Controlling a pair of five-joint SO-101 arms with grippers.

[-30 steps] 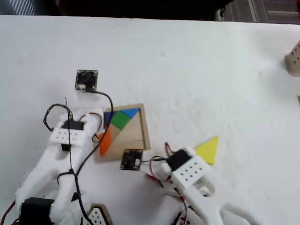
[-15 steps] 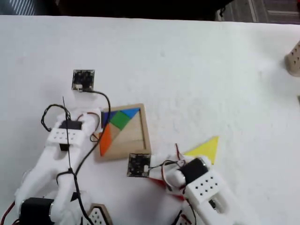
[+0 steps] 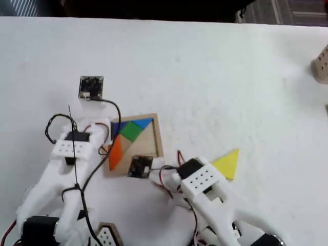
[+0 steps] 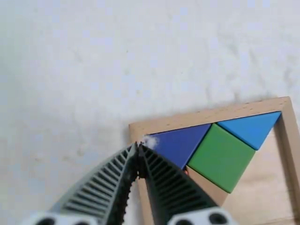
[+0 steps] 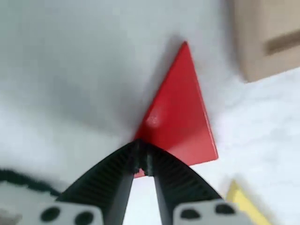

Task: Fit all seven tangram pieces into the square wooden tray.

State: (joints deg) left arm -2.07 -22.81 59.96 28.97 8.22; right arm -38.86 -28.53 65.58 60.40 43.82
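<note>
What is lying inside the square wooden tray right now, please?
A dark blue piece, green square, light blue triangle and orange triangle sit in the tray; its near edge is partly hidden by a small black board.

Your bench [image 3: 215, 77] carries a white, matt, smooth covering. The tray [image 4: 206, 117] is pale bare wood, matt, with faint grain. Inside the tray, the dark blue triangle [image 4: 180, 143], green square [image 4: 220, 157] and light blue triangle [image 4: 251, 129] are smooth with a satin finish. Outside the tray, the red triangle [image 5: 180, 117] is smooth and glossy. The left pincer [image 4: 138, 147] and right pincer [image 5: 140, 147] are ribbed black matt plastic.
</note>
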